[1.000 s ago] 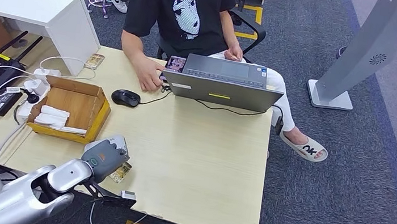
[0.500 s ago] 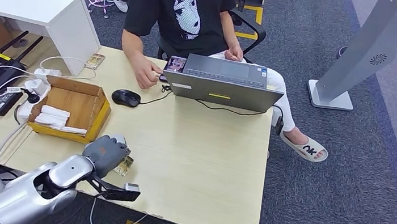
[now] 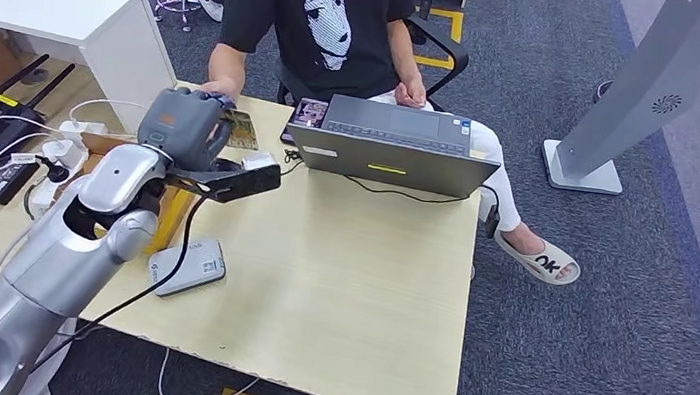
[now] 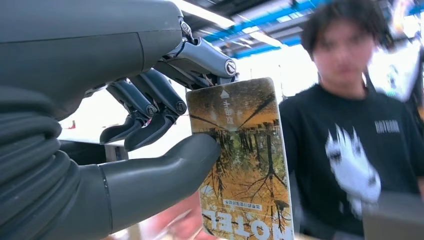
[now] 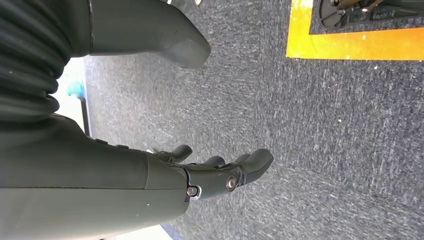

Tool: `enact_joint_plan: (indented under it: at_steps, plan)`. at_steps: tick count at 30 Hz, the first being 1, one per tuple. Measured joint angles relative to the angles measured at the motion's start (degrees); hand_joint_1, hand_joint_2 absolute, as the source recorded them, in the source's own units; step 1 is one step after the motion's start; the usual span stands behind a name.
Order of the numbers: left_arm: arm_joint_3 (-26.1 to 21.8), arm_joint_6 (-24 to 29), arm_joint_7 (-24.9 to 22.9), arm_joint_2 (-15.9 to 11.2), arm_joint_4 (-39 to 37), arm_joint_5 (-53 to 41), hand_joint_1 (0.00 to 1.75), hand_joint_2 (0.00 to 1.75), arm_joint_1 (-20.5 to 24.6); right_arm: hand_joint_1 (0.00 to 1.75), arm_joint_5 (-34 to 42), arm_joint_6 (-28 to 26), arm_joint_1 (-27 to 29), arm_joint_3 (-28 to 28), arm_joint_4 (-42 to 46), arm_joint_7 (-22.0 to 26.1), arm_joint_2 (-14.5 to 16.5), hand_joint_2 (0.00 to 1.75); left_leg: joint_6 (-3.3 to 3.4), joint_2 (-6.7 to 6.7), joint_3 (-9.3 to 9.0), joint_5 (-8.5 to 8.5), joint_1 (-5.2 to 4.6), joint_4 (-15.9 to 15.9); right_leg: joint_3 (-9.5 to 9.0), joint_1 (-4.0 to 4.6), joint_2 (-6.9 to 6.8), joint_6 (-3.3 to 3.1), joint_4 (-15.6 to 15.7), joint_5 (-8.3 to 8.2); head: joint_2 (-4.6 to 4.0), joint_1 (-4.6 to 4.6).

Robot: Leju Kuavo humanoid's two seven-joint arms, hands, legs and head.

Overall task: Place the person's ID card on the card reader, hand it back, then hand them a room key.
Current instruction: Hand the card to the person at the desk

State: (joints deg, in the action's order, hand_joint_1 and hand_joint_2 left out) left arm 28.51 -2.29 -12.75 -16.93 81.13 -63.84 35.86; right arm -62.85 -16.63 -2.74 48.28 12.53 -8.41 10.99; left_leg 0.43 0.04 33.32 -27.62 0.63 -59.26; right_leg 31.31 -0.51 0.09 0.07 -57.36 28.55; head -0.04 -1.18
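Left hand (image 3: pixel 183 127) is up at the far left of the surface (image 3: pixel 346 278), pinching the card (image 4: pixel 240 160) toward the person (image 3: pixel 318 12); right hand (image 5: pixel 210 175) hangs spread over the floor.

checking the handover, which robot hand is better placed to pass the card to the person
Left. The left robot hand already pinches the card, raised over the table's far edge toward the person. The right robot hand hangs over carpet, holding nothing.

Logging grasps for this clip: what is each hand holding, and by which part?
The left hand pinches the card by one long edge, near the arrow end. The right hand holds nothing.
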Motion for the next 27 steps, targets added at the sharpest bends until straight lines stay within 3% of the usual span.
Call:
enact_joint_plan:
  at_steps: [17, 18, 21, 22, 27]
  plan:
    - [-10.87, 1.6, -0.6, 3.27, -2.23, -1.87, 1.75, 1.75, 3.71, 0.0, -2.6, 0.74, -0.33, -0.02, 0.11, -0.13, -0.11, 1.75, 0.0, 0.0, 0.01, 0.01, 0.0, 0.01, 0.0, 0.01, 0.02, 0.0, -0.01, 0.01, 0.0, 0.0]
    - [-11.14, 1.69, -0.32, 3.65, -2.55, -1.61, 1.51, 1.75, 3.61, 0.0, -2.64, 0.77, -0.37, -0.02, 0.12, -0.12, -0.13, 1.75, 0.0, 0.0, 0.01, 0.0, -0.01, 0.01, 0.0, 0.01, 0.01, 0.0, -0.01, 0.01, 0.0, 0.0]
    - [-11.42, 2.59, -0.04, 4.47, -3.1, -1.86, 0.2, 1.75, 3.11, 0.0, -2.85, 0.78, -0.48, -0.02, 0.14, -0.11, -0.26, 1.75, 0.0, -0.01, 0.03, 0.0, -0.02, 0.01, 0.0, 0.0, 0.0, 0.0, -0.01, 0.01, -0.01, 0.01]
    - [-11.47, 3.17, -0.03, 4.68, -3.17, -1.99, 0.0, 1.75, 2.86, 0.0, -2.94, 0.78, -0.51, -0.02, 0.14, -0.11, -0.32, 1.75, 0.0, 0.0, 0.04, 0.0, -0.02, 0.01, 0.0, 0.0, 0.01, 0.0, 0.0, 0.01, -0.01, 0.01]
    - [-12.05, 6.22, 0.21, 5.41, -3.21, -2.58, 0.0, 1.75, 1.28, 0.0, -3.27, 0.88, -0.54, -0.01, 0.14, -0.12, -0.46, 1.75, 0.0, 0.0, 0.04, 0.0, -0.02, 0.01, 0.01, 0.0, 0.01, 0.0, 0.0, 0.01, 0.0, 0.01]
